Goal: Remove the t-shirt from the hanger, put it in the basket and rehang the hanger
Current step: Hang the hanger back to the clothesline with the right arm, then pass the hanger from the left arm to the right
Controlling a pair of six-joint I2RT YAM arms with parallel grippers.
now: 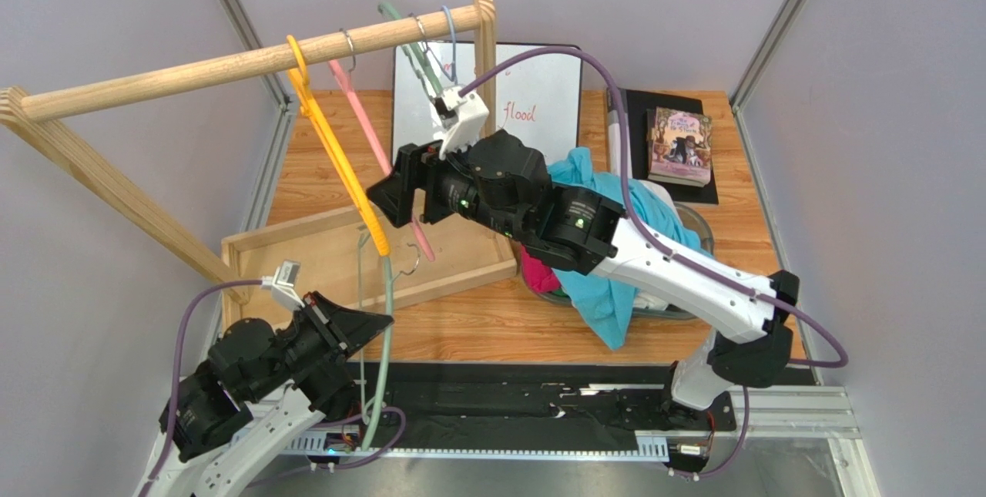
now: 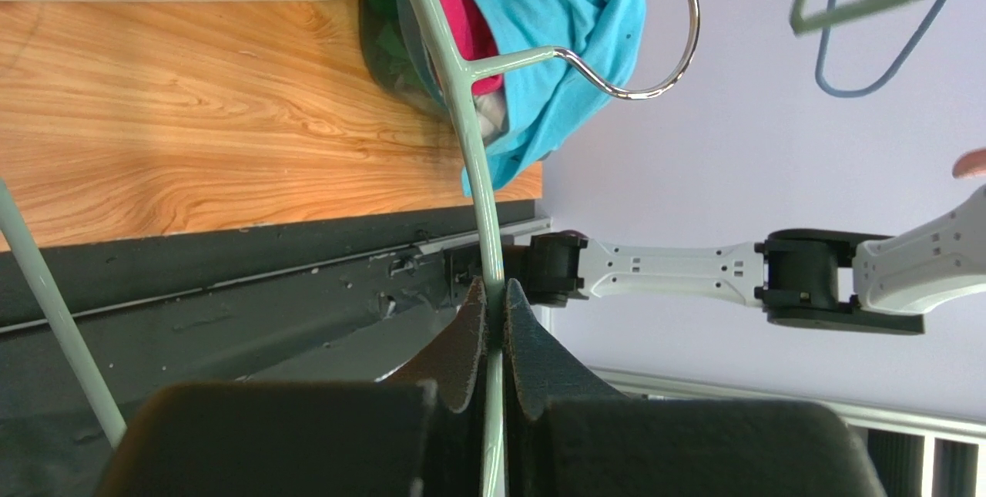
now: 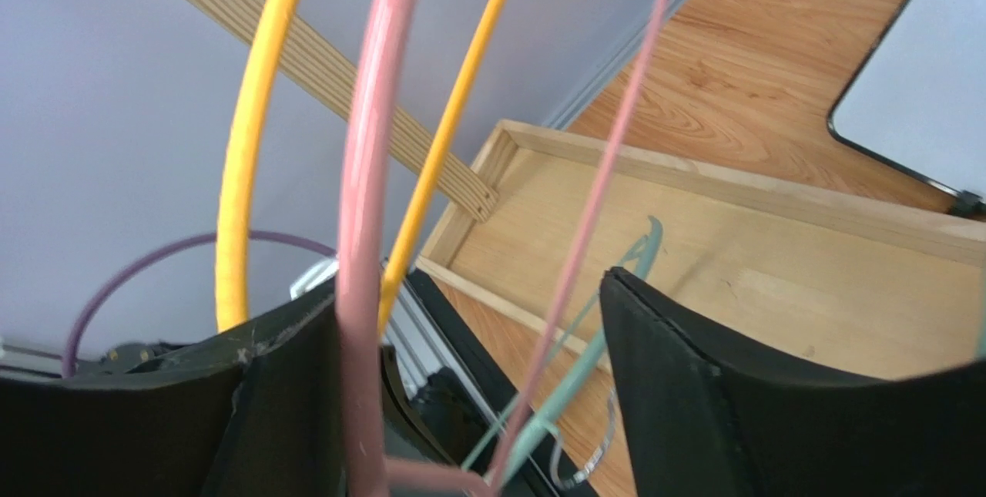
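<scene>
The turquoise t-shirt (image 1: pixel 602 289) lies heaped off any hanger at the right of the table, behind my right arm; the left wrist view shows the t-shirt (image 2: pixel 556 12) next to a pink garment. A bare pale green hanger (image 1: pixel 387 289) hangs near the table's front edge with my left gripper (image 1: pixel 376 329) shut on its thin bar. In the left wrist view the green hanger (image 2: pixel 463 93) runs up from between the pads of the left gripper (image 2: pixel 500 289). My right gripper (image 1: pixel 405 202) is open under the rack, its jaws either side of a pink hanger (image 3: pixel 368 173).
A wooden rack (image 1: pixel 174 75) crosses the back left with a yellow hanger (image 1: pixel 336 150), the pink one and two more. Below it lies a shallow wooden tray (image 1: pixel 301 243). A whiteboard (image 1: pixel 544 87) and a book (image 1: pixel 679 145) sit at the back.
</scene>
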